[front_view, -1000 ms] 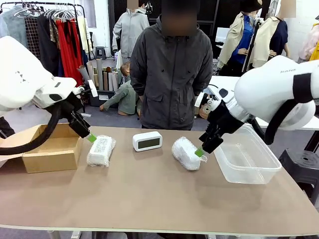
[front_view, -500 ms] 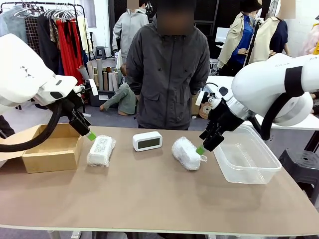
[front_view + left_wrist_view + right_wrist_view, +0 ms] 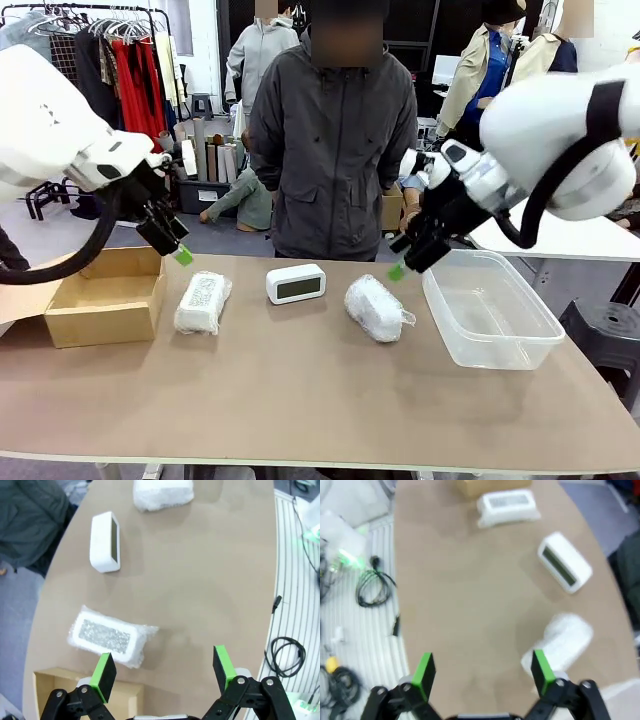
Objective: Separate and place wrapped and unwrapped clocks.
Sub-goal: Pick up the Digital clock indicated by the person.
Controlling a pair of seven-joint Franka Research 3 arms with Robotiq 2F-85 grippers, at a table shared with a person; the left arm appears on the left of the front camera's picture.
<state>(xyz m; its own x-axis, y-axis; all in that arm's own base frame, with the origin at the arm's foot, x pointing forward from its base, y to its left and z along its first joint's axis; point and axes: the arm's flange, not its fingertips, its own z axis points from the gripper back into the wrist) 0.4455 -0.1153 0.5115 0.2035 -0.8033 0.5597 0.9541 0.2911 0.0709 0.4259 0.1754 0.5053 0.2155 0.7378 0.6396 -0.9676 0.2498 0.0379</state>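
Note:
Three clocks lie in a row on the brown table. One bubble-wrapped clock (image 3: 203, 302) (image 3: 107, 637) (image 3: 508, 506) is at the left. The bare white clock (image 3: 296, 284) (image 3: 105, 542) (image 3: 565, 562) with its dark screen is in the middle. The second wrapped clock (image 3: 374, 306) (image 3: 162, 492) (image 3: 565, 640) is at the right. My left gripper (image 3: 182, 256) (image 3: 164, 667) hangs open above and left of the left lump, holding nothing. My right gripper (image 3: 398, 269) (image 3: 482, 672) is open and empty above and right of the right lump.
An open brown cardboard box (image 3: 105, 295) (image 3: 65, 685) stands at the table's left end. A clear plastic tub (image 3: 490, 310) stands at the right end. A person in a grey jacket stands at the far edge, behind the bare clock.
Both grippers have risen away from the table. The right one lifted up off the right wrapped clock's side; the left one drew up and slightly left. The clocks stayed put.

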